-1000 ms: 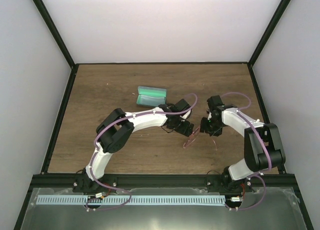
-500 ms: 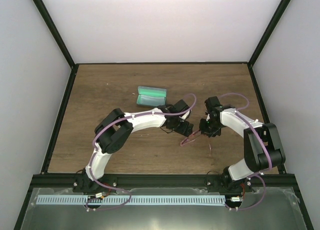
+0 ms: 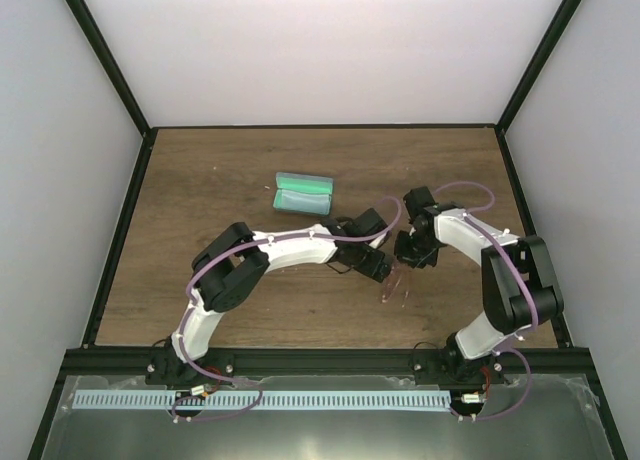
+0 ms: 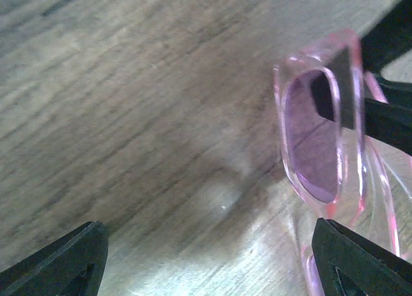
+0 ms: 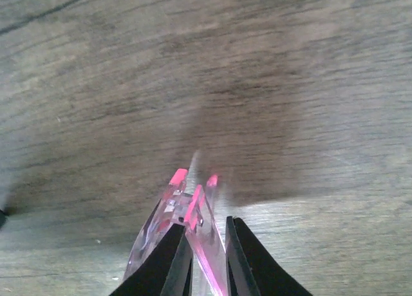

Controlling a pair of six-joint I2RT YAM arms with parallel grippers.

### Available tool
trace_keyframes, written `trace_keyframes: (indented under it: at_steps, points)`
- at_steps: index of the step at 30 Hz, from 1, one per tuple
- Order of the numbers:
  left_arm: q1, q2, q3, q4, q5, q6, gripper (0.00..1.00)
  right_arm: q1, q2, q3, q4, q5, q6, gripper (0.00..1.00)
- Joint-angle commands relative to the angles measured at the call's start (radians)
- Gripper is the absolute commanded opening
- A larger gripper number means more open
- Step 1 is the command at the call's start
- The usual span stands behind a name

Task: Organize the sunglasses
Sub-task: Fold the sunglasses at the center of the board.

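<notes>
Right wrist cam: my right gripper (image 5: 206, 248) is pinching the sunglasses (image 5: 192, 212) by the frame edge, pink plastic clamped between both fingers. The top view can't resolve that grip. It only shows the sunglasses (image 3: 392, 283) as a faint pink streak below my right gripper (image 3: 412, 252) and left gripper (image 3: 378, 268), over the table (image 3: 200, 180).

Left wrist cam: left gripper (image 4: 212, 264) is spread wide and holds nothing, with one lens just beside one of its fingers.

Versus 0.5 s ago: the left gripper has moved in closer and the sunglasses have swung to point at the near edge. Possibly lifted off the wood, can't confirm.

Frame is translucent pink, lenses purple-tinted. The open case (image 3: 303, 192) is well apart.
</notes>
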Motion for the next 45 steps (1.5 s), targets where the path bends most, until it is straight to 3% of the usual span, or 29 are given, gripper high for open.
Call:
trace_keyframes:
  at_steps: [1, 7, 17, 25, 33, 37, 45]
  points:
    - [-0.043, 0.058, -0.052, -0.097, 0.078, -0.028, 0.89, 0.029, 0.037, 0.059, 0.018, 0.012, 0.075, 0.15]
    - [-0.066, 0.061, -0.058, -0.111, 0.076, -0.028, 0.89, 0.058, 0.068, 0.076, 0.037, 0.002, 0.125, 0.15]
    - [-0.049, 0.013, -0.123, -0.117, 0.034, -0.014, 0.89, 0.078, -0.023, 0.088, -0.024, 0.044, 0.145, 0.39]
    - [-0.046, 0.001, -0.114, -0.122, 0.019, -0.019, 0.89, 0.127, -0.129, 0.032, -0.044, 0.027, 0.177, 0.49]
    - [-0.034, -0.126, -0.226, -0.148, -0.028, -0.023, 0.89, 0.202, -0.103, -0.039, -0.009, 0.046, 0.172, 0.57]
    - [-0.033, -0.208, -0.301, -0.153, -0.05, -0.036, 0.89, 0.205, -0.092, -0.058, -0.001, 0.068, 0.166, 0.56]
    - [-0.034, -0.244, -0.357, -0.142, -0.055, -0.049, 0.89, 0.206, -0.13, -0.056, -0.013, 0.069, 0.176, 0.34]
